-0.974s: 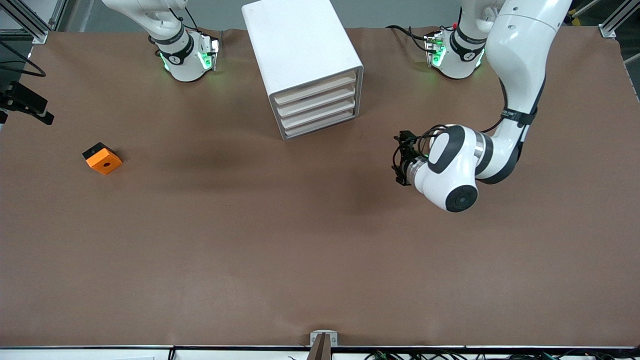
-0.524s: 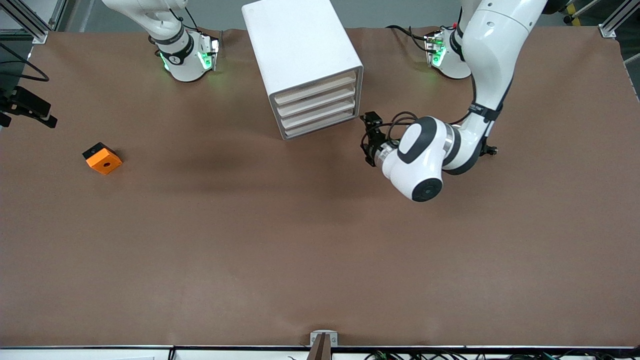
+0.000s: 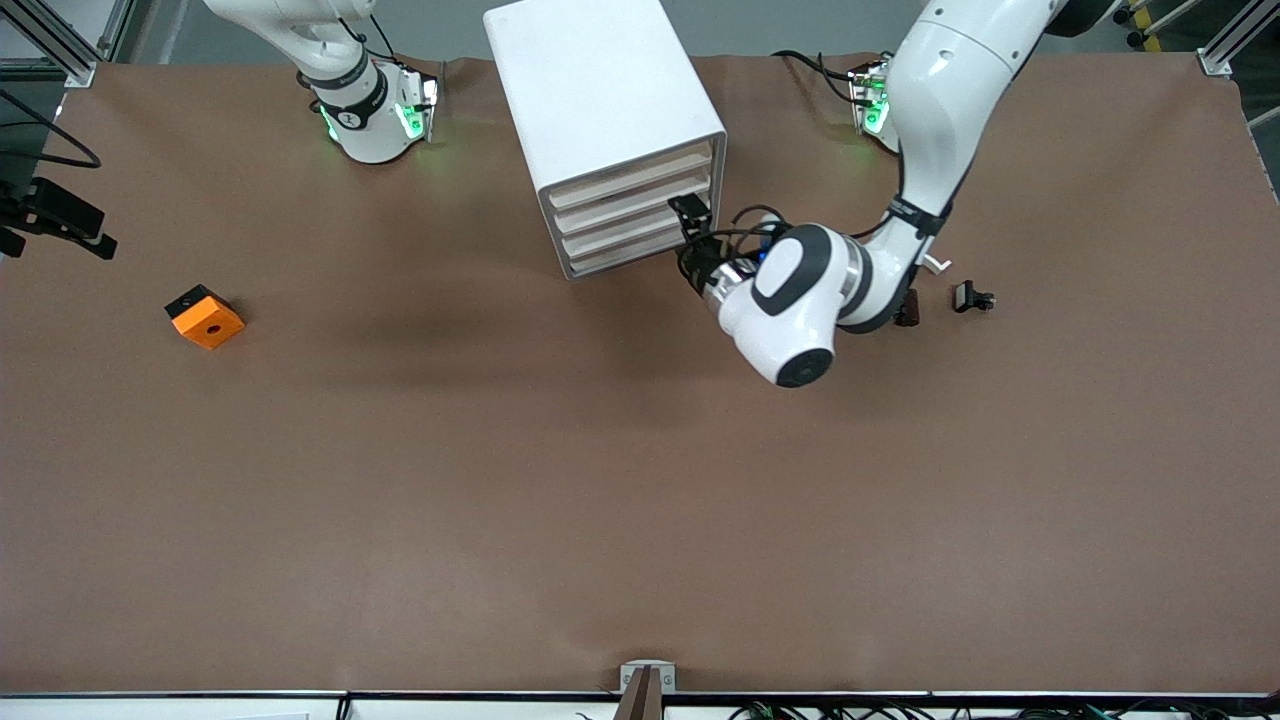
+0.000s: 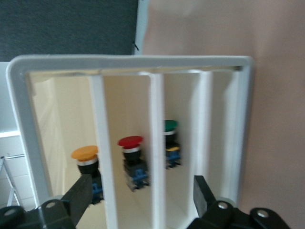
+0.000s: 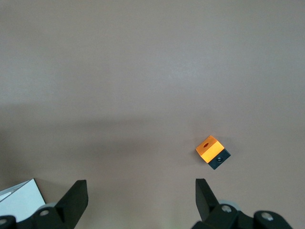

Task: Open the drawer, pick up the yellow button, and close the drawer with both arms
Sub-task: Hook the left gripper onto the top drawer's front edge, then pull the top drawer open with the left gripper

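The white cabinet [image 3: 600, 90] stands at the robots' edge of the table, all its drawers pushed in. The drawer [image 3: 630, 180] is the highest one. In the left wrist view the button [image 4: 85, 153], orange-yellow capped, stands inside that drawer [image 4: 64, 114]. My left gripper [image 3: 692, 232] is level with the cabinet's front, close up to the drawer edges. Its jaws [image 4: 141, 191] are open, nothing between them. My right gripper [image 5: 140, 186] hangs open high over the table at the right arm's end, with the arm waiting.
A red-capped button [image 4: 130, 141] and a green-capped one [image 4: 170, 125] sit in lower drawers. An orange block [image 3: 205, 317] lies toward the right arm's end, also in the right wrist view [image 5: 212, 151]. Small black clips [image 3: 972, 297] lie beside the left arm's elbow.
The left arm has swung across the table toward the cabinet, bringing its gripper up to the drawer fronts. The black clips, earlier under the arm, now show. The right arm has barely moved.
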`<state>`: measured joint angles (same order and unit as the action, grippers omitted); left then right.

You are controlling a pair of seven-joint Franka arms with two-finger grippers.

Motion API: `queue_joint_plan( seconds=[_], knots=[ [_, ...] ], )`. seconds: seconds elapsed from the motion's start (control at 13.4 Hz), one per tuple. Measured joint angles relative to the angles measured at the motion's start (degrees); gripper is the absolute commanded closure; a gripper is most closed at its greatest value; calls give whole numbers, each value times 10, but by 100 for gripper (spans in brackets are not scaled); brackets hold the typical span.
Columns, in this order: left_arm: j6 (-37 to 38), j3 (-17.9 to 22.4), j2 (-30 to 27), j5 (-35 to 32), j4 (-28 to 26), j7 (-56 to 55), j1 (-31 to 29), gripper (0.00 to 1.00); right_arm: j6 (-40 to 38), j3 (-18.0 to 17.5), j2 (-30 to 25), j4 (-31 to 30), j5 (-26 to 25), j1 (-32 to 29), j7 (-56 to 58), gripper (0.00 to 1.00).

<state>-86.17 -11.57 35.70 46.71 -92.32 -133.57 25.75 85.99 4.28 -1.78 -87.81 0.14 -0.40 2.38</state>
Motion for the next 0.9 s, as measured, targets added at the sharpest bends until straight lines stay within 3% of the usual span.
queue_joint_plan(
  seconds=[0.07,0.52,0.75,0.9],
  knots=[
    [8,0,2,10,0,-5,11,15,0,0,0,1,0,0,0,0],
    [44,0,10,20,0,-21,37,39,0,0,0,4,0,0,0,0],
    [46,0,18,20,0,-25,41,67,0,0,0,4,0,0,0,0],
    [46,0,20,20,0,-25,43,94,0,0,0,5,0,0,0,0]
  ],
)
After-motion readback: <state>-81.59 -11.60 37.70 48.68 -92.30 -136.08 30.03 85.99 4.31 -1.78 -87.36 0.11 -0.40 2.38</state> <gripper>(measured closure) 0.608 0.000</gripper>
